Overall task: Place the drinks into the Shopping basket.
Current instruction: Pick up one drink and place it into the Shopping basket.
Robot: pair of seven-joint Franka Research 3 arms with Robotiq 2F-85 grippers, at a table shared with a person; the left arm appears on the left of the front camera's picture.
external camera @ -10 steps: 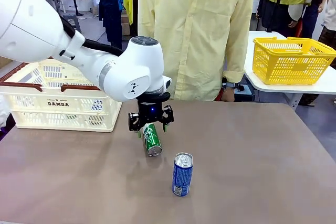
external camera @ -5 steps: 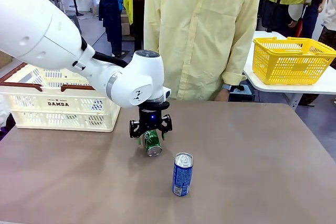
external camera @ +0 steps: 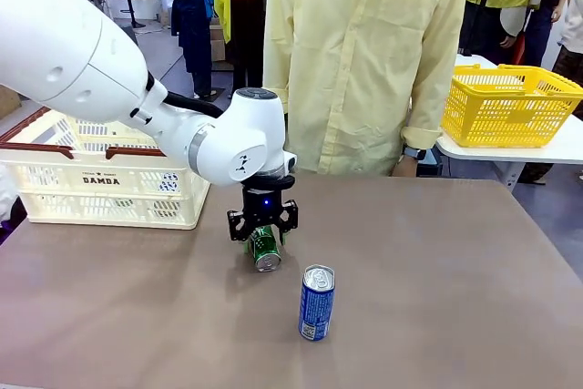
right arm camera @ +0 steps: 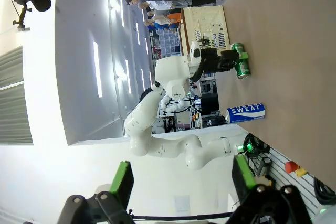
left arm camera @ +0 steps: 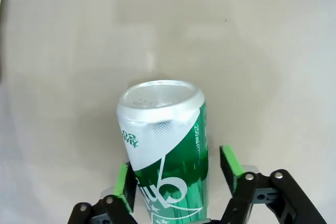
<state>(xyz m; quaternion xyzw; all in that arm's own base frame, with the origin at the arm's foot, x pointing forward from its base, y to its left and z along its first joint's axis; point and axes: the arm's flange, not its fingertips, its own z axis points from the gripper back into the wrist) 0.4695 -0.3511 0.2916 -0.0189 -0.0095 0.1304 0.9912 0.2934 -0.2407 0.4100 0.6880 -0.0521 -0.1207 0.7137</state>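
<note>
I see the blue can nearest me, upright on the table. Just beyond it, the left gripper straddles the green can, which lies on its side; one pad touches, the other stands just off, so can't tell if it's gripped. Right gripper is spread wide, holding nothing. Shopping basket sits far left.

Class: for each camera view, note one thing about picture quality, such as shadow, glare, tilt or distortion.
Front view: soft shadows under the left tool and blue can. Left wrist view: green can sharp, looming large, its silver top bright. Right wrist view: scene rolled sideways, strong white glare, background bent by the wide lens.
</note>
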